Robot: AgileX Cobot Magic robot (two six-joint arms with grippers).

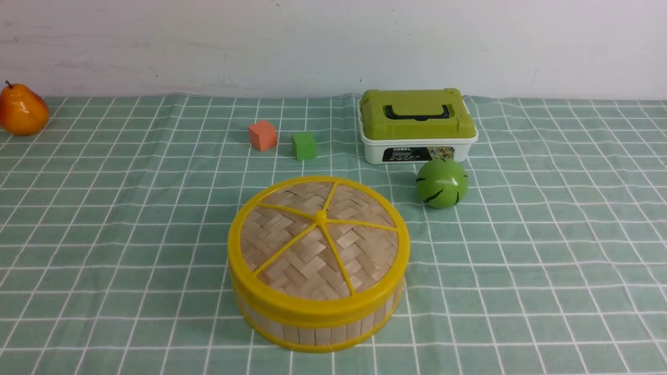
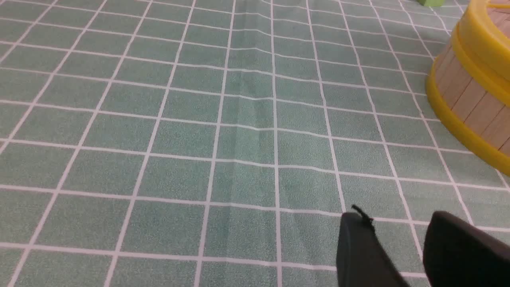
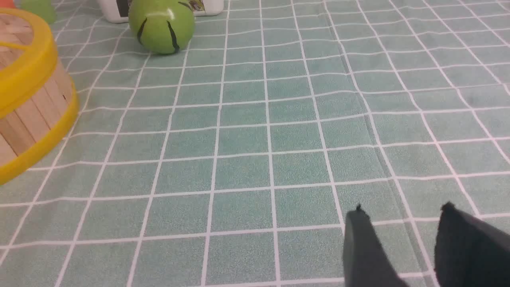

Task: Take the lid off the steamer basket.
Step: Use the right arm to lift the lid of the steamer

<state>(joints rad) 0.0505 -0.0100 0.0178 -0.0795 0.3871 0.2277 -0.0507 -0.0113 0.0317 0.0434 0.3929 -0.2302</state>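
Note:
The lid [image 1: 318, 242], woven tan bamboo with a yellow rim, yellow spokes and a small centre knob, sits on the steamer basket [image 1: 312, 330], a round tub with pale slat walls and yellow bands, at the table's front centre. The basket's wall also shows in the left wrist view [image 2: 470, 95] and in the right wrist view [image 3: 28, 119], with the lid's rim above it [image 3: 24, 79]. My left gripper [image 2: 396, 217] is open and empty over the cloth, left of the basket. My right gripper [image 3: 402, 209] is open and empty over the cloth, right of the basket. Neither arm shows in the front view.
A white box with a green top [image 1: 418, 125] stands behind the basket, a green ball [image 1: 442, 183] in front of it, also in the right wrist view [image 3: 161, 26]. An orange cube [image 1: 262, 135] and a green cube [image 1: 304, 145] lie at the back centre. An orange pear [image 1: 22, 110] sits far left.

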